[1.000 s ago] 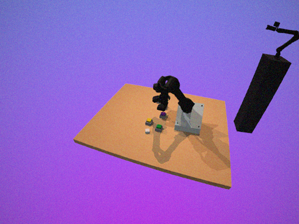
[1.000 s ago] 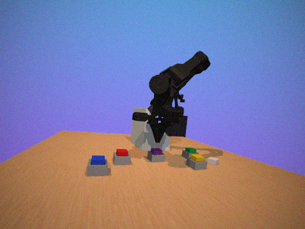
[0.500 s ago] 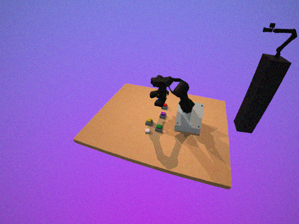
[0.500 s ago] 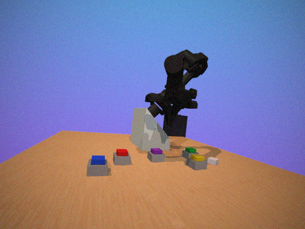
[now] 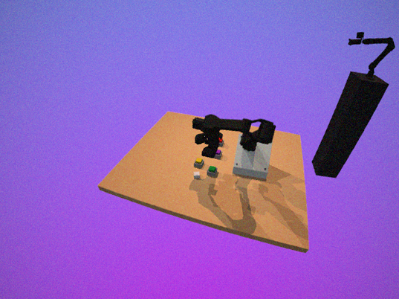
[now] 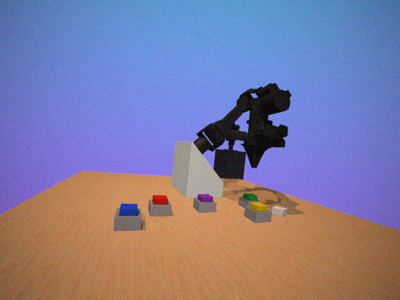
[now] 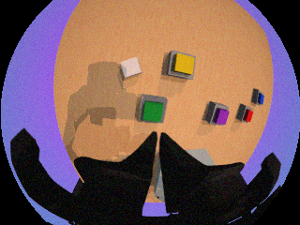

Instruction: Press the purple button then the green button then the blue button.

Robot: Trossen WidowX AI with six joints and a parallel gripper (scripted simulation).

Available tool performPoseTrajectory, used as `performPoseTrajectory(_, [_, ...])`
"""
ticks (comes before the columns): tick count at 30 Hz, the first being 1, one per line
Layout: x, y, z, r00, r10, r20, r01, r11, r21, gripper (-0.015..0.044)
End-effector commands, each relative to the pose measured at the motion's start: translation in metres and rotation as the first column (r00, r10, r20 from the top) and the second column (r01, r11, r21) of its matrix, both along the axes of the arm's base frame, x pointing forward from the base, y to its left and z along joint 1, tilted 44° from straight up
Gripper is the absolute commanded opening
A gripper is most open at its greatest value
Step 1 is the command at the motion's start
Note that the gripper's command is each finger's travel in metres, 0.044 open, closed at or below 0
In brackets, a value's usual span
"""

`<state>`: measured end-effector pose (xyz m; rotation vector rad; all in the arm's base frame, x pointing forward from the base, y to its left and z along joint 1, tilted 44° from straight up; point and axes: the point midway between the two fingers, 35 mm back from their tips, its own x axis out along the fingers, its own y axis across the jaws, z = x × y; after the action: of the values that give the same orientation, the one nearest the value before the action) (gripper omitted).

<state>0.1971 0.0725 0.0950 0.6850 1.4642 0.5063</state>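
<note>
My gripper [image 6: 254, 167] [image 7: 157, 135] is shut and empty, pointing down, high above the table near the green button. The green button [image 5: 212, 168] [image 6: 250, 196] [image 7: 153, 112] stands up in its grey housing, just ahead of the fingertips in the wrist view. The purple button [image 5: 218, 153] [image 6: 205, 197] [image 7: 221, 116] stands up, to the right of the green one in the wrist view. The blue button [image 6: 128, 209] [image 7: 261, 98] stands up at the far right of the wrist view and at the left in the exterior view; the arm hides it in the top view.
The yellow button [image 5: 198, 161] [image 6: 259, 206] [image 7: 184, 64] and the white block [image 5: 196, 175] [image 6: 279, 210] [image 7: 130, 67] are near the green button. The red button [image 5: 220, 139] [image 6: 160, 199] [image 7: 248, 115] sits between purple and blue. The grey arm base [image 5: 249, 171] [image 6: 200, 180] stands behind the buttons in the exterior view.
</note>
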Motion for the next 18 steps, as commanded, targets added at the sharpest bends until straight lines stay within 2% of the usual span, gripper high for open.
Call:
performPoseTrajectory(1, [-0.001, 0.021, -0.019, 1.0, 0.005, -0.012, -0.005, 1.0, 0.007, 0.002])
performPoseTrajectory(4, [-0.002, 0.042, -0.038, 1.0, 0.005, -0.011, -0.005, 1.0, 0.015, 0.002])
performPoseTrajectory(18, [-0.001, 0.053, -0.049, 1.0, 0.006, -0.011, -0.006, 1.0, 0.014, 0.002])
